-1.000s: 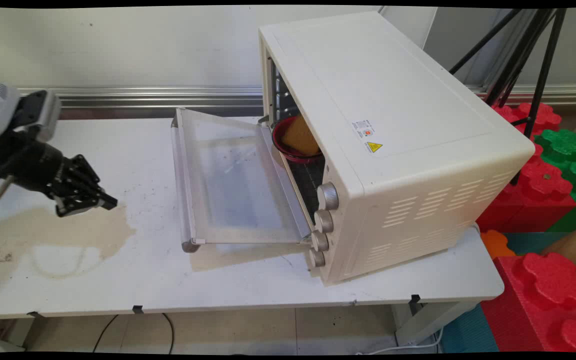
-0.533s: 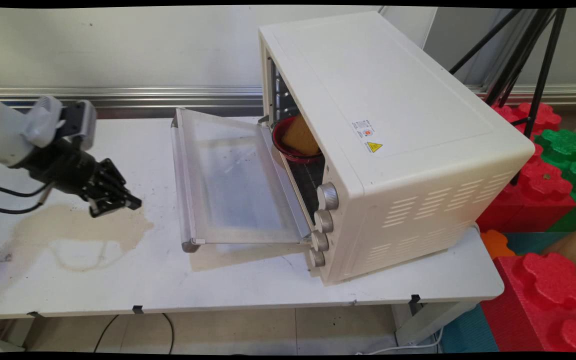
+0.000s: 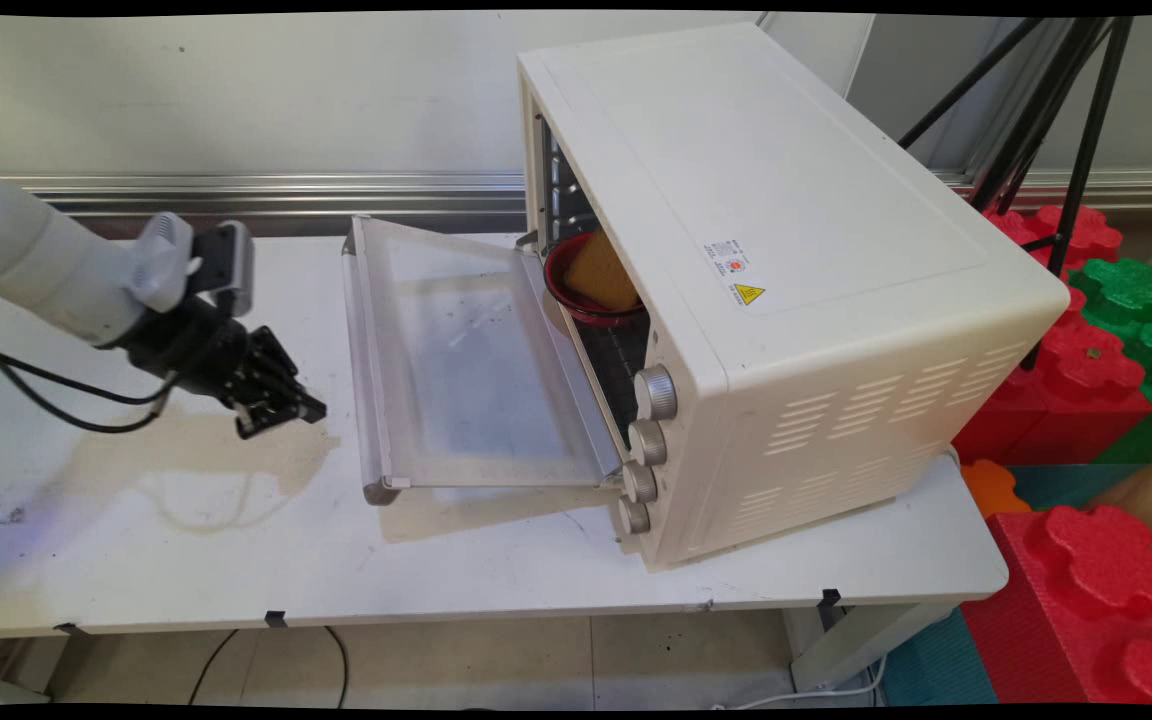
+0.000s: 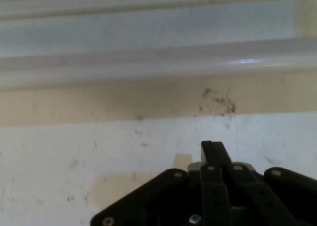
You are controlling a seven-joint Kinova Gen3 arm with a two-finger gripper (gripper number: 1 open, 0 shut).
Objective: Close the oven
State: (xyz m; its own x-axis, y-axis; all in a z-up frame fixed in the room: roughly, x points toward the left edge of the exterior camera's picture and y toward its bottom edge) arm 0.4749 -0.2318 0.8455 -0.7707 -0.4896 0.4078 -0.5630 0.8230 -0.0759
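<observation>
Claw (image 3: 281,415) is pinched shut with nothing in it, hovering low over the white surface (image 3: 186,540), above its own tan shadow (image 3: 186,450). Just past its tips is the handle edge of the toaster oven's (image 3: 786,300) dropped-open glass door (image 3: 466,370), not touching. Door's long edge runs crosswise to the claw. Beyond the door, inside the oven, there's a red bowl (image 3: 576,300) holding something orange. There's a yellow warning sticker (image 3: 748,294) on top, text too small to read.

The arm (image 3: 46,265) is white and round, with a grey wrist part. The gripper (image 3: 281,408) is black, its linkage (image 4: 213,196) carries small silver screws. Black cables (image 3: 56,395) hang under it.
</observation>
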